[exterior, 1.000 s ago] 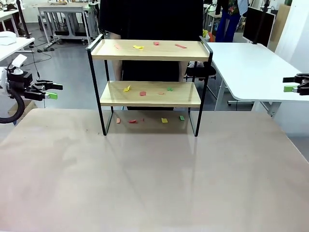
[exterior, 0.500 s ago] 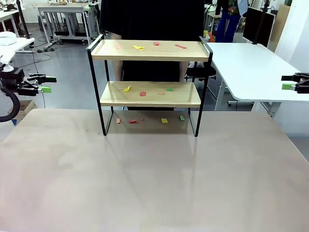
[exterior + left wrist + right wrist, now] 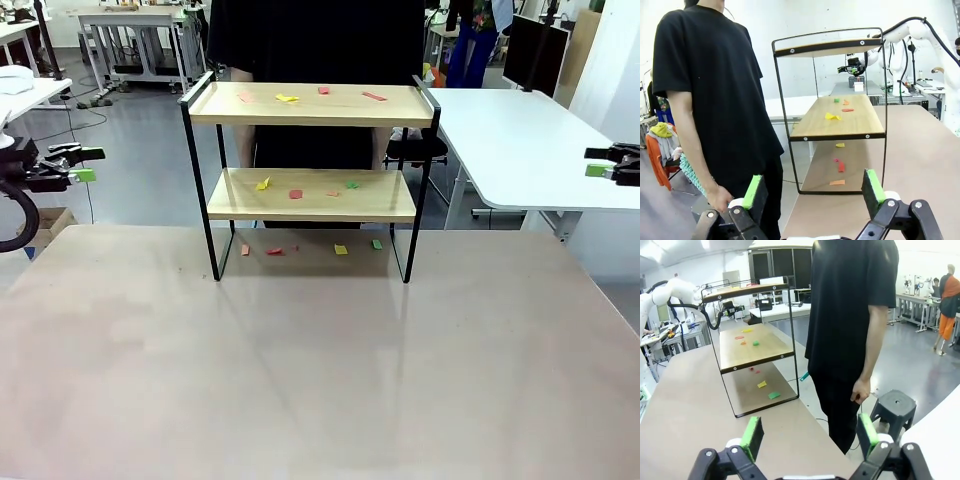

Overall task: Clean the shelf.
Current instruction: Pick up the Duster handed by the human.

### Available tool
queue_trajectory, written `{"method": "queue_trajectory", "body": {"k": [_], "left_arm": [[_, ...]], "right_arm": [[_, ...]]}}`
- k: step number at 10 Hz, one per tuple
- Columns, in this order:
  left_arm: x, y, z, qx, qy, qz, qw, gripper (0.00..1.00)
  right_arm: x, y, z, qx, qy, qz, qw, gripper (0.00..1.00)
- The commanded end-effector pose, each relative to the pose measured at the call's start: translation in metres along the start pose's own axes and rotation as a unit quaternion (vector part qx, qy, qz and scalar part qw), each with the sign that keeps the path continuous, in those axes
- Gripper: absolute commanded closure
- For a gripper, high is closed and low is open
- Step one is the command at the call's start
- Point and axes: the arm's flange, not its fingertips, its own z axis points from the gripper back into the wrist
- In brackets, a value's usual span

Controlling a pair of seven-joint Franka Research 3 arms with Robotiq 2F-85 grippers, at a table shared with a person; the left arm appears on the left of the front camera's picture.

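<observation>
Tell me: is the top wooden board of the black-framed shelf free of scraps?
No, a yellow scrap and red scraps lie on that wooden board.

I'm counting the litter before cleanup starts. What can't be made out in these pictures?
- Scraps on the shelf: front view, too small to tell their material.
- Top board: left wrist view looks from below, so the board itself hides what lies on it.
- Person: front view, cut off by the top edge; the shelf covers much of the rest.
</observation>
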Motion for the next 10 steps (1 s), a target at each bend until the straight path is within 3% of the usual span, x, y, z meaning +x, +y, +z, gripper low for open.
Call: {"method": "queue_trajectory", "body": {"k": [1,7,8,10], "left_arm": [[-0.001,0.006,0.004,-0.007,-0.015,-0.006,1.000,0.00],[0.004,0.010,0.004,-0.006,-0.023,0.026,0.999,0.00],[0.002,0.011,0.002,-0.014,-0.015,0.044,0.999,0.00],[-0.002,0.002,0.004,-0.013,-0.015,0.009,1.000,0.00]], "right_arm": [[0.003,-0.008,0.000,-0.005,-0.018,-0.007,1.000,0.00],[0.014,-0.004,0.008,-0.018,-0.021,-0.010,1.000,0.00],[0.000,-0.004,0.005,-0.008,-0.006,0.000,1.000,0.00],[0.000,-0.004,0.005,-0.008,-0.006,0.000,1.000,0.00]]}}
